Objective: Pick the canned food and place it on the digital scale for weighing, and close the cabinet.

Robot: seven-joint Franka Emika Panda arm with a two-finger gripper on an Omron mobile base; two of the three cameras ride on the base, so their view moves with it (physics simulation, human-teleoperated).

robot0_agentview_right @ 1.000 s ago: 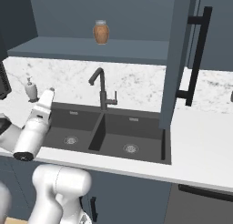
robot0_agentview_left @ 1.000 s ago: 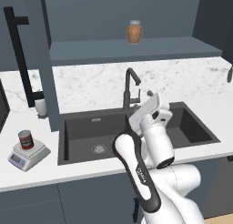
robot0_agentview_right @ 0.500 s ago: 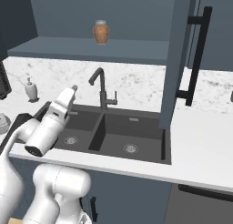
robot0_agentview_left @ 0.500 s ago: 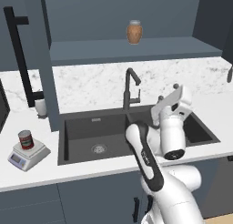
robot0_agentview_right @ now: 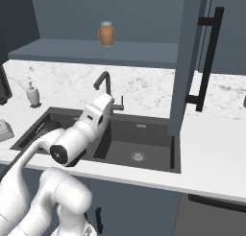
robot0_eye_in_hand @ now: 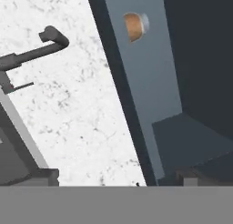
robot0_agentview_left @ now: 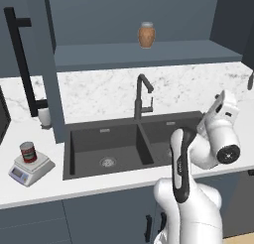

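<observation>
The canned food [robot0_agentview_left: 28, 152], red-labelled with a silvery top, stands upright on the digital scale [robot0_agentview_left: 34, 170] on the counter at the left. Both doors of the cabinet hang open: the left door [robot0_agentview_left: 34, 64] with its black bar handle [robot0_agentview_left: 22, 64], and the right door [robot0_agentview_right: 190, 62] with its handle [robot0_agentview_right: 206, 57]. My gripper [robot0_agentview_left: 222, 103] is raised over the right half of the sink, far from the can, and points up at the open shelf. It is open with nothing in it. From the other side the gripper [robot0_agentview_right: 106, 103] is near the tap.
A tan jar [robot0_agentview_left: 146, 34] stands on the cabinet's shelf [robot0_agentview_left: 144, 54], and the jar [robot0_eye_in_hand: 135, 26] is ahead of the hand. A black faucet [robot0_agentview_left: 141, 96] rises behind the double sink [robot0_agentview_left: 104, 149]. A soap dispenser [robot0_agentview_right: 32, 95] sits by the backsplash.
The arm has swung rightward across the sink, from its middle to its right end, with the hand lifted. The can stays on the scale and the doors have not moved.
</observation>
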